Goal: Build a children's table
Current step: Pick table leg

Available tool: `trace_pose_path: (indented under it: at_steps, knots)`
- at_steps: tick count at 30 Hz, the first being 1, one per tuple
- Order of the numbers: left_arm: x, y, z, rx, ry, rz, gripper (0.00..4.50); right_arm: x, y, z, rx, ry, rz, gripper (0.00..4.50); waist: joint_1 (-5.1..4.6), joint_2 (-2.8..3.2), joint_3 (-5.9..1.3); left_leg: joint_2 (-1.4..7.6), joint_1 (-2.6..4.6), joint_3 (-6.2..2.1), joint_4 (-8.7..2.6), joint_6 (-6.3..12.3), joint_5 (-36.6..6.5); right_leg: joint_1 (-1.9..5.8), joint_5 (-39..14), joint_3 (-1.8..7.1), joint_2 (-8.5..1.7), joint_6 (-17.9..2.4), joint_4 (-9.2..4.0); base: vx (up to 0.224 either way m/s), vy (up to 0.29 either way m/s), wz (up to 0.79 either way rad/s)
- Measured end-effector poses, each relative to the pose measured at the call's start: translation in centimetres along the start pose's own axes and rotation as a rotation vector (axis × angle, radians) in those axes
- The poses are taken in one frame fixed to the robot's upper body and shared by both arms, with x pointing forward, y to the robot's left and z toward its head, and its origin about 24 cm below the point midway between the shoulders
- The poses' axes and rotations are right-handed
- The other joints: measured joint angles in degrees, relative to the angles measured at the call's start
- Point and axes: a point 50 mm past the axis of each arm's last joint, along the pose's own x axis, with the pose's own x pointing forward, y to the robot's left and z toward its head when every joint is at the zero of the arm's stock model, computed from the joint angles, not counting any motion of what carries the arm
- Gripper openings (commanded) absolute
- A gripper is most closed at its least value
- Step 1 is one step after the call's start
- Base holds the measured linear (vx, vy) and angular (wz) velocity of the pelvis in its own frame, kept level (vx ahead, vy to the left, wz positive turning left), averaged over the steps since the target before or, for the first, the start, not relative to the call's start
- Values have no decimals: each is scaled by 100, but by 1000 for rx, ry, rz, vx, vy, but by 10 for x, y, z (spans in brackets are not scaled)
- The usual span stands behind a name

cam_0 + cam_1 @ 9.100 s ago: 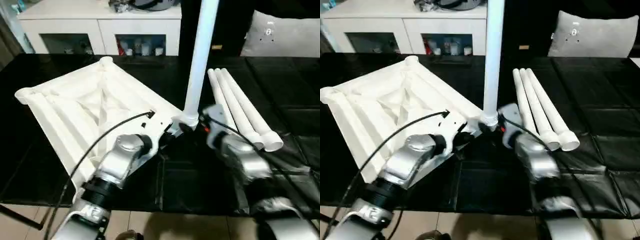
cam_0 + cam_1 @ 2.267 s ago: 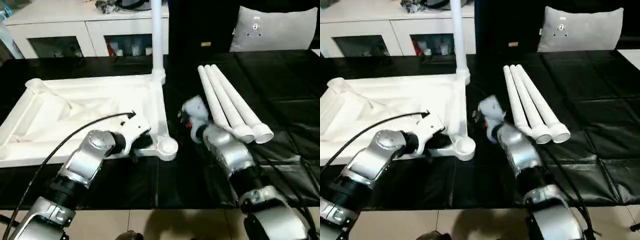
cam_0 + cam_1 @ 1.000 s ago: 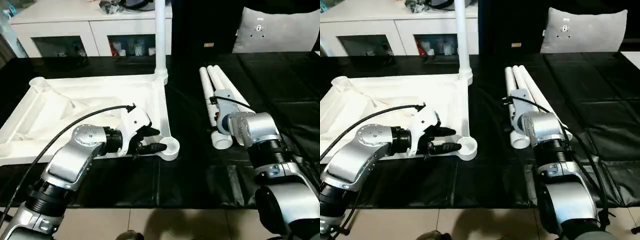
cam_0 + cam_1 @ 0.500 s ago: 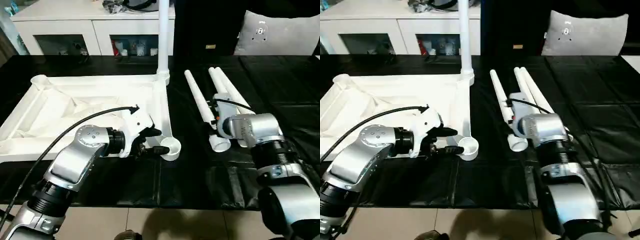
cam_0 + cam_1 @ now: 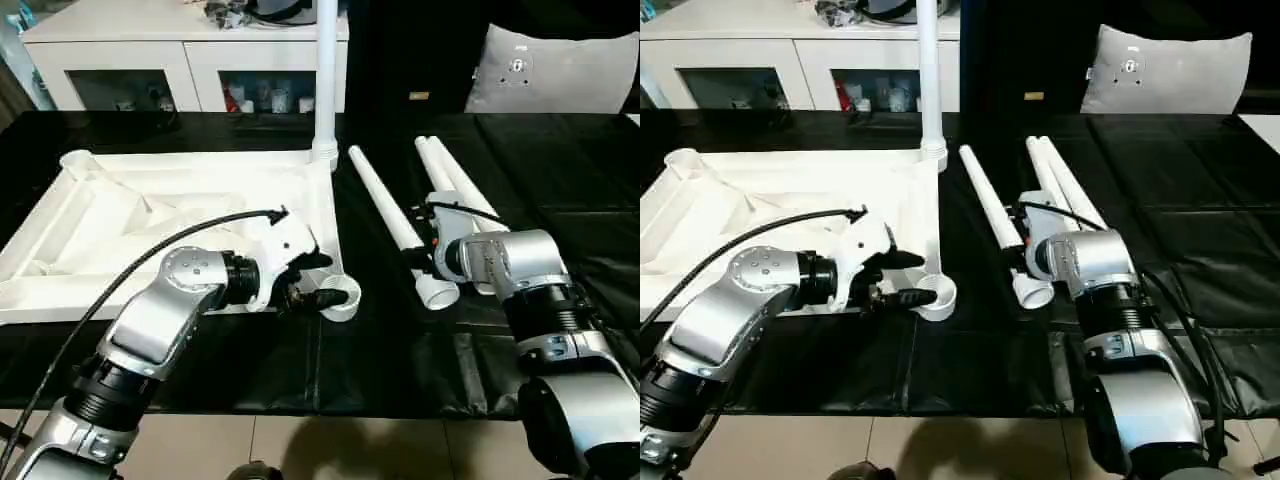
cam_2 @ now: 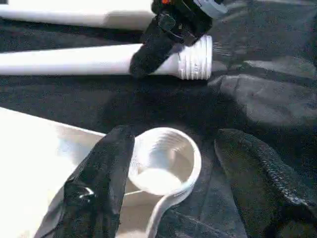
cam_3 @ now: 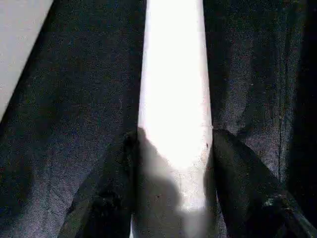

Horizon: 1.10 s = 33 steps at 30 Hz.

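Bright overhead room light, glare on white leg [image 7: 174,99], soft wrist focus.

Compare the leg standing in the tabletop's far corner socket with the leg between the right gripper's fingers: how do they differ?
The fitted leg stands upright in the tabletop; the gripped leg lies flat on the black work surface. The fitted leg's end sits inside a socket; the gripped leg's threaded end is bare. Both are white tubes.

The tabletop [image 5: 150,215] at centre left looks like smooth, slightly glossy white plastic, ribbed inside. The legs [image 5: 395,222] right of centre are smooth white tubes with ridged threaded ends. The work surface [image 5: 560,170] wears wrinkled, sheeny black covering. The forearms [image 5: 150,330] are brushed silver metal.
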Motion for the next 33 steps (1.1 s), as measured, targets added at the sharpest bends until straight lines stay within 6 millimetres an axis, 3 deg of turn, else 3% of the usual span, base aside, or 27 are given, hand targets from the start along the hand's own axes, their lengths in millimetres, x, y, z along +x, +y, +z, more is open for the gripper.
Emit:
trace_pose_path:
  at_steps: [5,11,18,22,25,28,33]
  knots:
    - [7,10,9,44,-78,136,304,1,-4,-2,25,-48,-2,186,5,-25,-1,1,1,-1,6,0,0,5,8,0,0,3,0,0,0,0]
    - [6,24,17,-20,-169,261,304,-4,-15,-3,138,-278,45,186,4,-25,0,0,-3,1,11,1,0,2,14,1,-2,5,-2,0,0,0]
    - [18,30,36,-184,-315,277,304,-28,0,18,328,-570,371,186,30,15,0,2,-7,-1,8,3,0,-1,14,-3,-1,5,-5,0,0,0]
    - [22,37,62,-393,-496,249,339,-47,11,13,364,-737,639,186,144,40,4,2,-10,-1,12,12,0,2,14,-5,-2,4,-10,0,0,0]
    - [22,38,82,-498,-629,181,339,-61,19,16,343,-816,776,186,176,44,2,2,-10,-1,14,15,1,3,15,-5,-2,3,-9,0,0,0]
    - [22,36,94,-608,-733,110,339,-74,21,15,317,-869,862,186,220,42,2,2,-5,-1,15,16,2,10,15,-7,-2,3,-10,0,0,0]
    - [20,35,103,-703,-800,46,339,-74,21,8,323,-868,901,186,250,43,2,2,-6,-1,18,17,3,10,18,-7,-3,7,-12,0,0,0]
